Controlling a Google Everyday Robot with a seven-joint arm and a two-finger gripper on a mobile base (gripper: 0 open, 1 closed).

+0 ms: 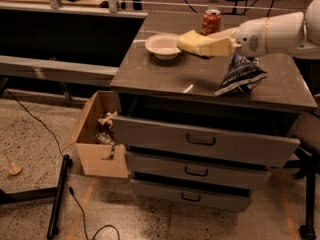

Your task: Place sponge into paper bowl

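Note:
The white paper bowl [161,45] stands on the far left part of the grey cabinet top [170,74]. My gripper [197,43] reaches in from the right on a white arm and hovers above the top, just right of the bowl's rim. Its long pale yellow fingers [220,44] are shut on the pale yellow sponge [185,39], which sticks out toward the bowl and overlaps its right edge in this view. The sponge is held in the air and does not touch the bowl.
An orange-red soda can [211,21] stands behind the gripper at the back of the top. A dark blue and white snack bag [241,74] lies at the right. Three drawers sit below the top. An open cardboard box [95,134] is on the floor at the left.

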